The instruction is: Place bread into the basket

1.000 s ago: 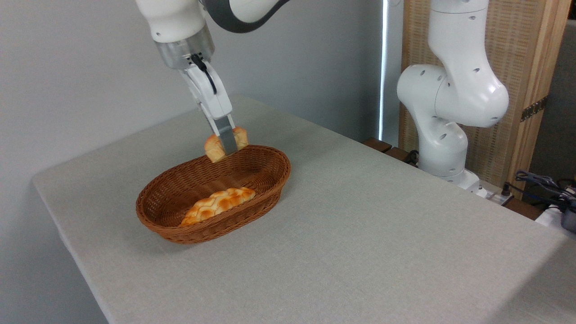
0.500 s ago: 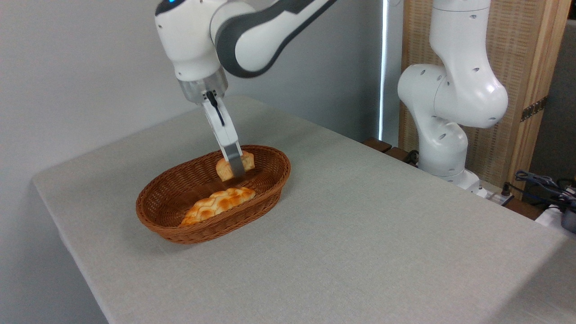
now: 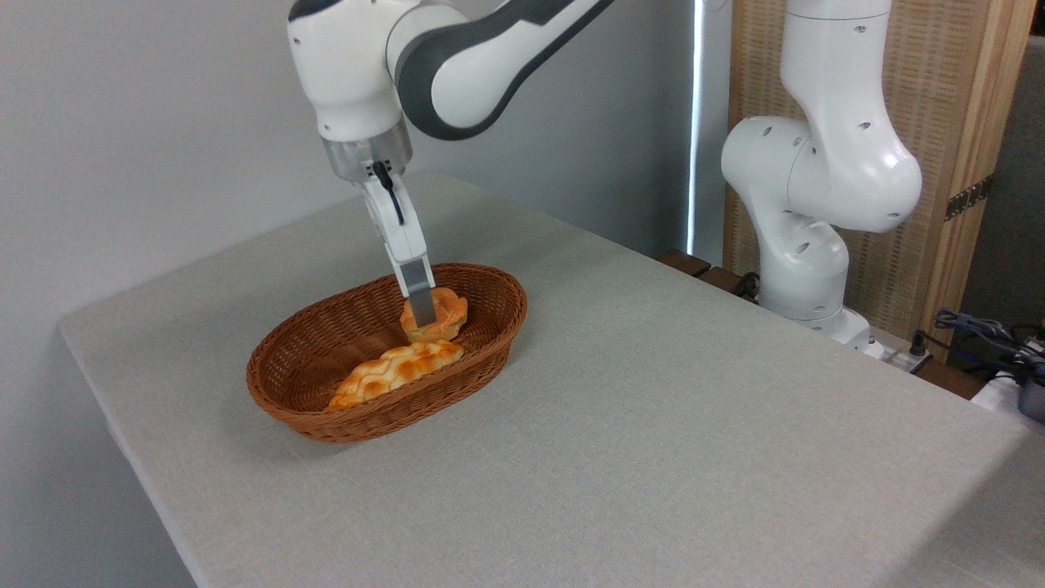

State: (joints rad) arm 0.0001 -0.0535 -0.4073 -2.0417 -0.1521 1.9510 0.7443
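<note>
Gripper [image 3: 423,314] is reaching down from upper left, fingers around the bread [image 3: 441,314]; grip or release cannot be told | bread is sitting inside the basket [image 3: 294,390], centre-left, just behind the braided loaf [image 3: 396,371] | withdrawal path is lying straight up.

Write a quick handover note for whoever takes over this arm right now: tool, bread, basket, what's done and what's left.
Tool: down inside the oval brown wicker basket, at the small round golden bun; whether it is closed on it cannot be told.
Bun: upright, low in the basket's far end, beside the long flat braided loaf.
Done: bun brought into the basket.
Left: lift the tool clear.
</note>
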